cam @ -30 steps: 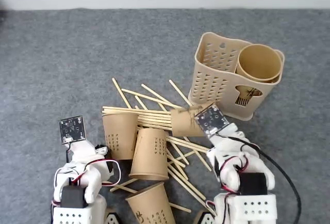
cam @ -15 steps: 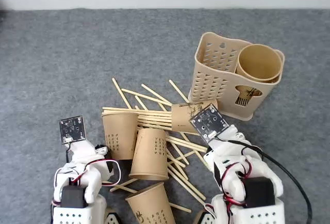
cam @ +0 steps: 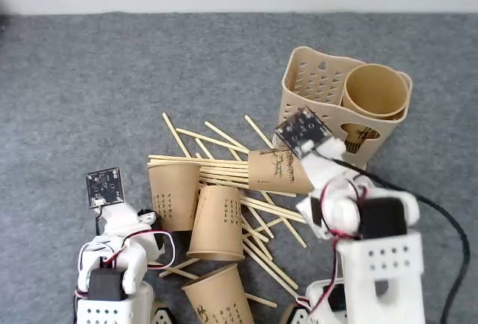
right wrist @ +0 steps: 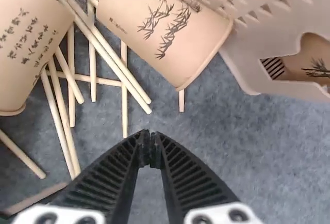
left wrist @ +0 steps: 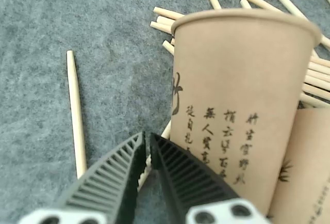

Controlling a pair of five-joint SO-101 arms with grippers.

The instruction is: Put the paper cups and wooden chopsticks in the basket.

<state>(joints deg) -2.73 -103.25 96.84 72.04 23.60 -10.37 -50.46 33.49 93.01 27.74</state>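
Observation:
A beige perforated basket (cam: 321, 104) stands at the back right with one paper cup (cam: 375, 89) upright inside it. Several more paper cups lie on their sides among scattered wooden chopsticks (cam: 213, 161): one (cam: 276, 171) just in front of the basket, two (cam: 173, 193) (cam: 216, 223) side by side, and one (cam: 216, 296) at the front edge. My right gripper (right wrist: 149, 137) is shut and empty, hovering over bare mat close to the nearest cup's rim (right wrist: 165, 28) and the basket's wall (right wrist: 268, 43). My left gripper (left wrist: 146, 137) is shut and empty, beside a lying cup (left wrist: 242, 105).
Grey mat (cam: 112, 78) covers the table, with bare room at the left and back. A single chopstick (left wrist: 76, 111) lies apart beside the left gripper. The right arm (cam: 351, 212) stands close to the basket's front; its cable (cam: 448, 227) trails to the right.
The right arm has stretched away from the front edge toward the basket, its wrist now over the gap between the lying cup and the basket. The left arm has kept still.

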